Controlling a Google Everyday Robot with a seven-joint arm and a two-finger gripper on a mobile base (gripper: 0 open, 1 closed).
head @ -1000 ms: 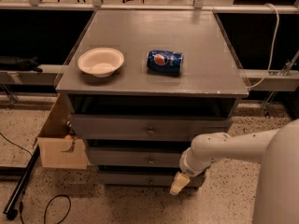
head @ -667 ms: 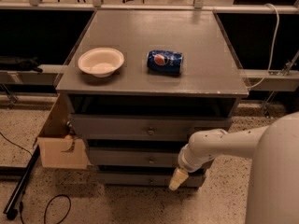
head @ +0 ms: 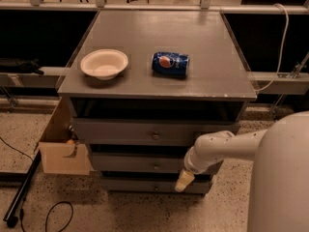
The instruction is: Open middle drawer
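The grey cabinet has three stacked drawers. The middle drawer (head: 140, 164) shows a flat grey front with a small round knob (head: 156, 166) and sits closed. The top drawer (head: 145, 132) is above it and the lowest drawer (head: 140, 185) below. My white arm (head: 227, 146) reaches in from the right. My gripper (head: 182, 181) hangs in front of the drawers' right part, level with the gap between the middle and lowest drawers, to the right of the knob.
A white bowl (head: 104, 64) and a blue soda can (head: 170, 64) lying on its side rest on the cabinet top (head: 159, 37). An open cardboard box (head: 60, 151) stands at the cabinet's left. A black cable (head: 53, 214) and a black bar (head: 21, 192) lie on the speckled floor.
My arm and gripper have shifted slightly forward toward the drawer fronts. The drawers, bowl and can have not moved.
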